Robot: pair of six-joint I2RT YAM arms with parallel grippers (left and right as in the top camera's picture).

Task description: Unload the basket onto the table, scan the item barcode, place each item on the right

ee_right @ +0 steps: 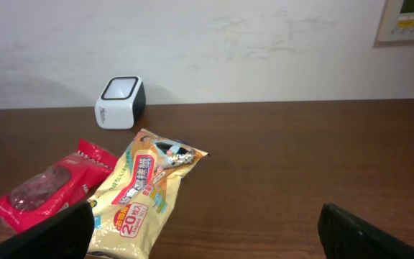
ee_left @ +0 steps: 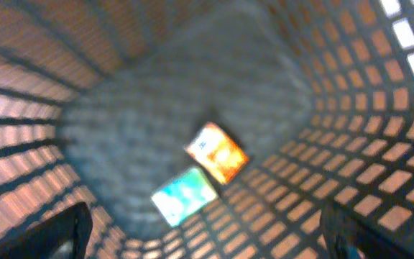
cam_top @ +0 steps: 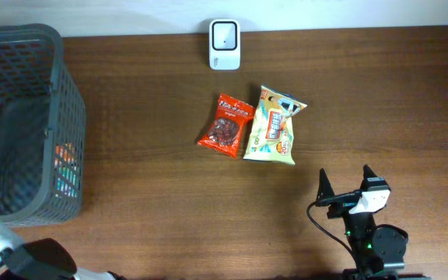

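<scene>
The tabletop (cam_top: 169, 202) is dark wood. On its left side, from overhead, you see the dark mesh basket (cam_top: 61, 93), with only flecks of colour showing through its wall. The left wrist view gives you what the overhead cannot: it looks down inside the basket (ee_left: 351, 86), where an orange packet (ee_left: 218, 152) and a teal packet (ee_left: 184, 196) lie corner to corner on the floor. Your left claw (ee_left: 207, 212) hangs above them with its fingers spread wide to both lower corners of the view, holding nothing.

Your right claw (cam_top: 345, 174) sits near the tabletop's front right, fingers also wide apart and empty. Its own view (ee_right: 205, 208) shows the items from low and side-on, against a pale wall.

The yellow snack bag (cam_top: 273, 127) lies flat in the middle of the tabletop, well ahead of the right claw. Its long axis runs front to back, with the crimped far end leaning slightly right, toward the back edge. The red snack bag (cam_top: 226, 125) lies just beside it on the left, tilted the same way. In the right wrist view, the yellow bag (ee_right: 146, 191) overlaps the red one's (ee_right: 49, 183) edge. You cannot see a barcode on either.

The white scanner (cam_top: 224, 44) stands at the back edge, apart from both bags. From the wrist, its dark window (ee_right: 119, 103) slopes upward.
</scene>
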